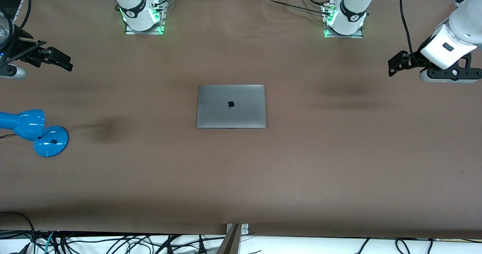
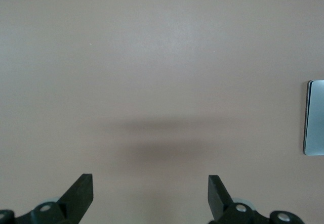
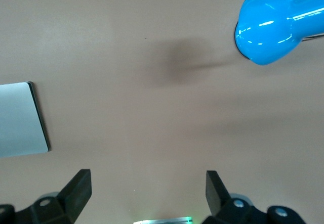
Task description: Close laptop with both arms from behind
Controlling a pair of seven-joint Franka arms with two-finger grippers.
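Observation:
The silver-grey laptop [image 1: 231, 106] lies shut and flat in the middle of the brown table, its dark apple logo facing up. Its edge shows in the left wrist view [image 2: 316, 118] and in the right wrist view [image 3: 21, 119]. My left gripper [image 1: 395, 65] hangs open and empty over the table at the left arm's end, well apart from the laptop; its fingers [image 2: 81, 193] stand wide. My right gripper [image 1: 60, 60] hangs open and empty over the right arm's end; its fingers [image 3: 78, 188] stand wide.
A blue desk lamp [image 1: 34, 131] stands near the right arm's end of the table, nearer the front camera than the right gripper; it also shows in the right wrist view [image 3: 276, 24]. Both arm bases [image 1: 143, 15] stand along the table's edge. Cables lie off the edge nearest the front camera.

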